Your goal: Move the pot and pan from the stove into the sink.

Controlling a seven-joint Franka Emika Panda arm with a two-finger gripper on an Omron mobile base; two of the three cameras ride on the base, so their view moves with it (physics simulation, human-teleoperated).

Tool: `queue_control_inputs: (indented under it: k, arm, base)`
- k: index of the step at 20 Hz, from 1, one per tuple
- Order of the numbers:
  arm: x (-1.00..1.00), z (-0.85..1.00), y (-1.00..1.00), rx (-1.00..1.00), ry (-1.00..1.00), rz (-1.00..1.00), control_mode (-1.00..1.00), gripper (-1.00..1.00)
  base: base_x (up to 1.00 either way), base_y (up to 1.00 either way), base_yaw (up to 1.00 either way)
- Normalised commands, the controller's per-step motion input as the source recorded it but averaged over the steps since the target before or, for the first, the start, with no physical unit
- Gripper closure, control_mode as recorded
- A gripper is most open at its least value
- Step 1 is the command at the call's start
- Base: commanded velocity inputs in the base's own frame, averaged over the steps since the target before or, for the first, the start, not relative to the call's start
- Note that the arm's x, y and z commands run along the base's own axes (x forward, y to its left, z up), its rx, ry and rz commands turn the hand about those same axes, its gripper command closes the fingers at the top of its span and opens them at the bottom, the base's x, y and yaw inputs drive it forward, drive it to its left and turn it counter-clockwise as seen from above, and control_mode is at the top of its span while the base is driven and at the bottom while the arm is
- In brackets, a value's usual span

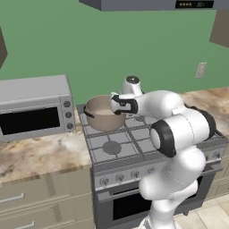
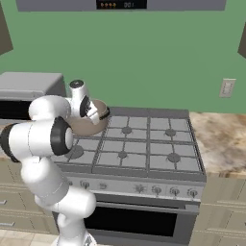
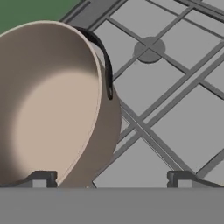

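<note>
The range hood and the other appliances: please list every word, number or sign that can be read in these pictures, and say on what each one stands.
Nothing can be read for certain.
Range hood display: small orange marks and pale digits, too blurred to read.
Microwave: round knobs, no legible labels.
Stove: front knobs carry no readable markings.
Pot: no text.
Wall outlet: no text.

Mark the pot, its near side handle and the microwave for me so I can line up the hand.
pot (image 1: 103,117): left base view, on its tan outer wall.
pot handle (image 3: 106,61): hand view, on the dark loop at the rim.
microwave (image 1: 31,120): left base view, on its dark door window.
</note>
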Motion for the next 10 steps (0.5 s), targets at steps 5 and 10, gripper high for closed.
queue_control_inputs:
  k: [5,10]
  arm:
    - [0.35,-0.37,0.00,0.00,0.06,0.00,-1.00,-1.00]
    - [0.24,-0.32,0.00,0.00,0.02,0.00,-1.00,-1.00]
  base:
    - [0.00,0.00,0.00]
    - [0.00,0.00,0.00]
